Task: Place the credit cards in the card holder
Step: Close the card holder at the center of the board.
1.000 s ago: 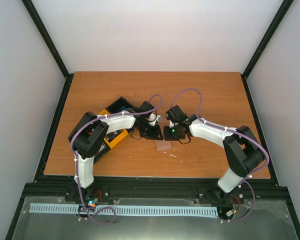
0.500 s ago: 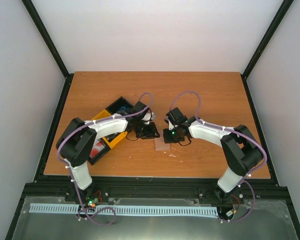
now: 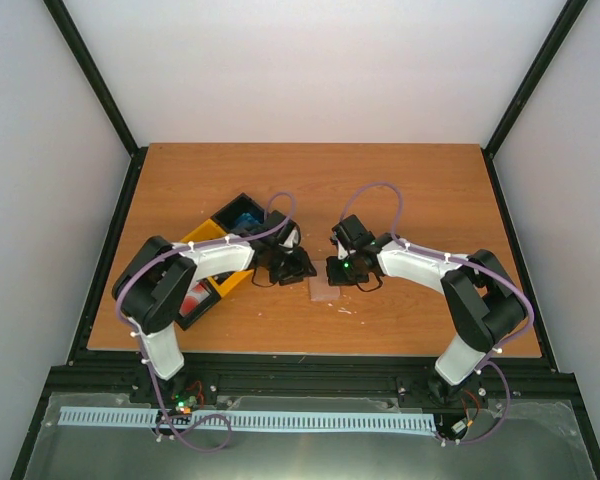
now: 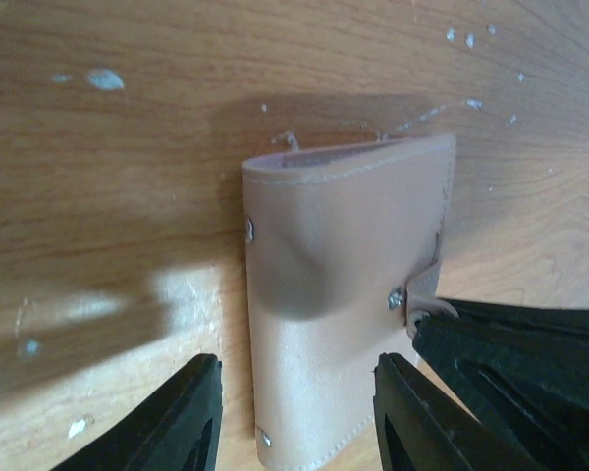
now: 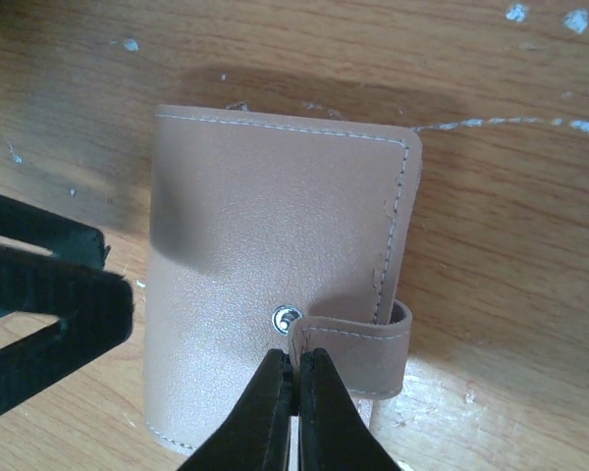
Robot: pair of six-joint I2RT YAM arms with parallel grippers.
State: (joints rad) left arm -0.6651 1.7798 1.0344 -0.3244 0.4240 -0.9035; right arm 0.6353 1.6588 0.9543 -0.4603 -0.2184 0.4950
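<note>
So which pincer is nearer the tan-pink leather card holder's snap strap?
Right. The right pincer is shut at the strap; the left pincer is open at the holder's opposite edge.

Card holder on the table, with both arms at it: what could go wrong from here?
The card holder is closed, its snap strap unfastened; the shut right jaws at the strap may slip off. The open left jaws straddle the holder without gripping, so it could slide on the table.

The wooden table (image 3: 410, 190) under me is marked with small white flecks (image 4: 103, 78). Off to my left a tray (image 3: 204, 238) of three bins, black, yellow, black, lies at a slant.
</note>
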